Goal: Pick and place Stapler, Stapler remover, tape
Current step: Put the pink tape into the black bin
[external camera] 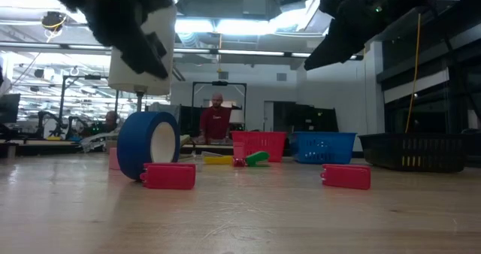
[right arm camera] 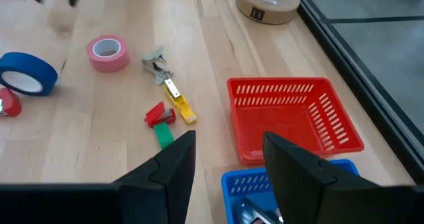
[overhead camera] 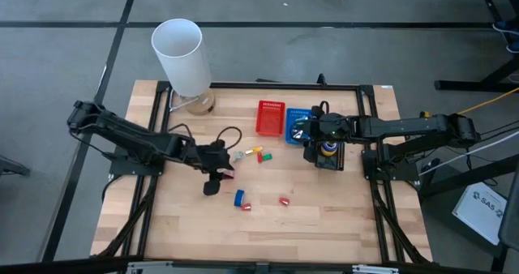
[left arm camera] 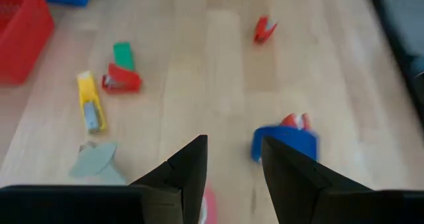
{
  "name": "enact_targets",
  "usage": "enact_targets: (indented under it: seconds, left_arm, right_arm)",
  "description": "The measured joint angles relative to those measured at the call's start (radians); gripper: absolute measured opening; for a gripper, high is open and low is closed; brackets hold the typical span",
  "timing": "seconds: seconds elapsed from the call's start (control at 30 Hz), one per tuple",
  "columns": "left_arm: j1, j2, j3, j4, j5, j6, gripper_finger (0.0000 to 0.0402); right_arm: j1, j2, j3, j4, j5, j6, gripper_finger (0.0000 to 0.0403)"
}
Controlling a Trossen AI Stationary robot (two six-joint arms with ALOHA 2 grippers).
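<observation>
My left gripper (overhead camera: 216, 177) hangs open over the middle of the table, tipped down. The pink tape roll (right arm camera: 107, 52) lies flat just under it and peeks out between its fingers (left arm camera: 209, 205). The blue tape roll (left arm camera: 286, 142) stands on its edge a little beyond the fingertips, with a small red stapler remover (left arm camera: 295, 121) against it. A yellow stapler (left arm camera: 90, 111), a red stapler (left arm camera: 120, 82) remover and a grey stapler remover (left arm camera: 93, 160) lie near the red basket. My right gripper (right arm camera: 228, 161) is open and has nothing between its fingers, above the blue basket (right arm camera: 262, 184).
A red basket (overhead camera: 271, 117) and the blue basket (overhead camera: 297, 122) stand side by side at the far middle. A white lamp (overhead camera: 180, 55) stands at the far left corner. Another red stapler remover (overhead camera: 285, 200) lies on the bare wood toward the near edge.
</observation>
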Motion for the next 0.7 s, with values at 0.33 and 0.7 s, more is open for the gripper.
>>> enact_targets:
  seconds: [0.33,0.7]
  left_arm:
    - [0.002,0.183,0.0,-0.024,0.0,0.054,0.0139]
    - [0.002,0.278,-0.001,-0.041,-0.006,0.04,0.0139]
  right_arm:
    - [0.0,0.0,0.0,0.001,0.0,0.0,0.0177]
    - [0.0,0.0,0.0,0.002,0.0,0.0,0.0177]
